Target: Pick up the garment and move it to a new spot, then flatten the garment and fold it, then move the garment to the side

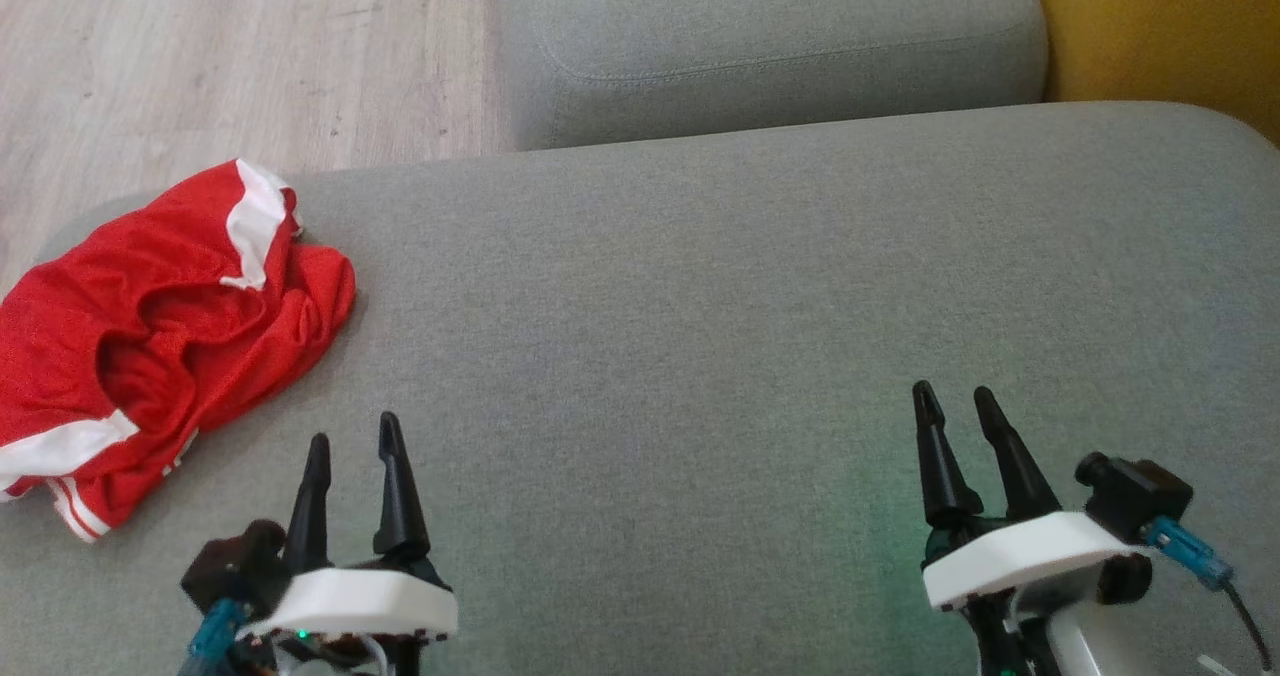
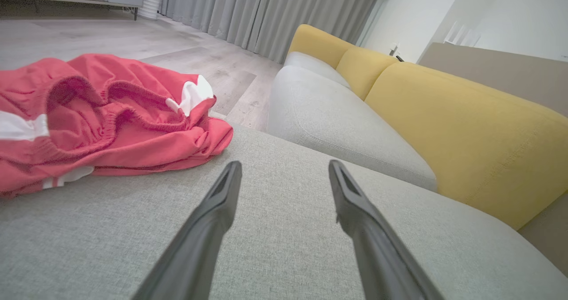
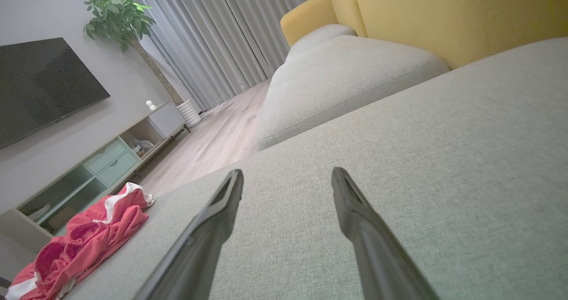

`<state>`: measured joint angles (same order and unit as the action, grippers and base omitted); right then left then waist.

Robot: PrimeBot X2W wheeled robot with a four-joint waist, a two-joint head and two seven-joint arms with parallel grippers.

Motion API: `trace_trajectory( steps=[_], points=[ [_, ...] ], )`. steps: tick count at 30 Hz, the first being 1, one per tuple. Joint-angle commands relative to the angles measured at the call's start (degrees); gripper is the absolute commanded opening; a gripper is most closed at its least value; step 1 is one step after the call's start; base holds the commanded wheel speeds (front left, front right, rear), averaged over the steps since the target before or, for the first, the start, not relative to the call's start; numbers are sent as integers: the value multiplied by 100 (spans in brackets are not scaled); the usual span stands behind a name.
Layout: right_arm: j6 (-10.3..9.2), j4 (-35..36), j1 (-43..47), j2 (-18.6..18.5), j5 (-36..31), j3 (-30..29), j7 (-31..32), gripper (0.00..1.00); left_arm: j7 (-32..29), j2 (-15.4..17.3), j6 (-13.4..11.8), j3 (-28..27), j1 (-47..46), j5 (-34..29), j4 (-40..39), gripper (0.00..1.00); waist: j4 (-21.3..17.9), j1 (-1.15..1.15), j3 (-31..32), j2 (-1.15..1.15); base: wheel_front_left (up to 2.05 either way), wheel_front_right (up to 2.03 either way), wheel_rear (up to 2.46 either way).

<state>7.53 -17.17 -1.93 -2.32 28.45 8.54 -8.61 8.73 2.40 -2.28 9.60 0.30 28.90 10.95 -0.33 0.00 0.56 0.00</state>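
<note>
A red garment [image 1: 160, 341] with white stripes lies crumpled at the far left edge of the grey sofa cushion [image 1: 700, 306]. In the left wrist view the garment [image 2: 97, 118] sits ahead and to the left of the fingers; in the right wrist view the garment [image 3: 84, 242] is far off at lower left. My left gripper [image 1: 355, 441] hovers open above the cushion just right of the garment, not touching it, with nothing between its fingers [image 2: 208, 220]. Far to the right, my right gripper [image 1: 955, 401] is open and empty over bare cushion, fingers [image 3: 355, 215] spread.
A second grey seat cushion [image 1: 770, 46] lies beyond, with a yellow backrest [image 1: 1160, 26] at the right. Wooden floor [image 1: 200, 66] borders the cushion's left and far-left side. A TV cabinet [image 3: 97, 167], a plant [image 3: 120, 20] and curtains [image 2: 266, 11] stand across the room.
</note>
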Motion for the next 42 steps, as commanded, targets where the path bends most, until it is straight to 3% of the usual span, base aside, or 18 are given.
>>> trace_trajectory(
  steps=[1,20,32,42],
  points=[
    [-3,228,-360,-42,-186,140,-106,100,92,38,-36,-62,-278,-189,-223,100,-3,0,-6,0,0,0,0],
    [-4,124,-383,-50,-1605,38,-428,100,415,44,-333,134,-311,-1543,-99,100,-37,0,18,0,0,0,0],
    [-4,-9,-417,-55,-2348,-60,-630,100,618,47,-393,195,-378,-2307,56,100,-41,0,27,0,0,0,0],
    [-4,-97,-450,-55,-2373,-79,-639,100,627,48,-308,113,-464,-2323,192,100,-21,0,9,0,0,0,0]
  ],
)
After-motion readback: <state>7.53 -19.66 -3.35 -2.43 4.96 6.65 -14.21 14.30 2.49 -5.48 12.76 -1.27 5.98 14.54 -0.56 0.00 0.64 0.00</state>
